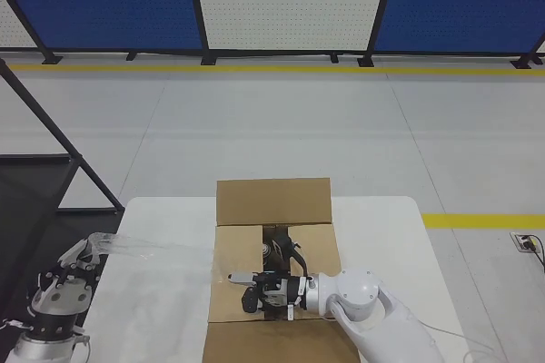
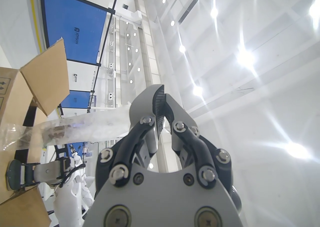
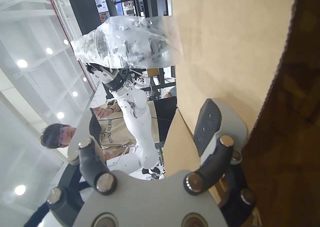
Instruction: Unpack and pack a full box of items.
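An open cardboard box (image 1: 272, 201) stands mid-table with its flaps spread, and dark items (image 1: 278, 249) show in its opening. My left gripper (image 2: 161, 109) is off the table's left side, also seen from above as the left gripper (image 1: 84, 252). It is shut on a clear plastic bag (image 2: 82, 125) that stretches toward the box. The same bag (image 1: 154, 250) spans the table's left part and hangs as a crumpled bag (image 3: 127, 42) beside a box flap (image 3: 225, 37). My right gripper (image 3: 150, 125) is open at the box's left flap; from above the right gripper (image 1: 252, 292) lies over that flap.
The white table (image 1: 391, 245) has bare room right of the box and at its left front. A black metal frame (image 1: 45, 172) stands on the floor beyond the table's left edge, close to the left arm.
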Robot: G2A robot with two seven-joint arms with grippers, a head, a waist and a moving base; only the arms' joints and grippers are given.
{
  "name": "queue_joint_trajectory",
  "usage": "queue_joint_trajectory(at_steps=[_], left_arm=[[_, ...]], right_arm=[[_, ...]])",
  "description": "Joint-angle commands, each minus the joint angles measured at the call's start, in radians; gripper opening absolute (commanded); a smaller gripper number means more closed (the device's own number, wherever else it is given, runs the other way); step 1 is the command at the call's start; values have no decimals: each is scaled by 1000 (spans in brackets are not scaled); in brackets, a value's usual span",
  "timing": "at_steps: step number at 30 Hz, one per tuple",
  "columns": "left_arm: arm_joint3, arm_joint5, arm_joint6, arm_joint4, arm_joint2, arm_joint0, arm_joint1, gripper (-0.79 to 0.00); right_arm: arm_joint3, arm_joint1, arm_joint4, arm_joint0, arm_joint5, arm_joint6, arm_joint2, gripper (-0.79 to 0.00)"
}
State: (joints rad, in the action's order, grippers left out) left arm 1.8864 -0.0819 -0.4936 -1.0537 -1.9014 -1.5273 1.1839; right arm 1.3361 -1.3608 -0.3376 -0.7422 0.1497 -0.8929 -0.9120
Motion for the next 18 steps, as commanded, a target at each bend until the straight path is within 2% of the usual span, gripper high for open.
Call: queue_joint_trajectory(at_steps=[1, 18], left_arm=[[-3, 0, 0, -3, -2, -1, 1, -785], [-38, -25, 3, -43, -62, -46, 8, -770]], right_arm=[[0, 0, 0, 0, 0, 0, 0, 0], [-13, -4, -2, 7, -4, -7, -2, 0]])
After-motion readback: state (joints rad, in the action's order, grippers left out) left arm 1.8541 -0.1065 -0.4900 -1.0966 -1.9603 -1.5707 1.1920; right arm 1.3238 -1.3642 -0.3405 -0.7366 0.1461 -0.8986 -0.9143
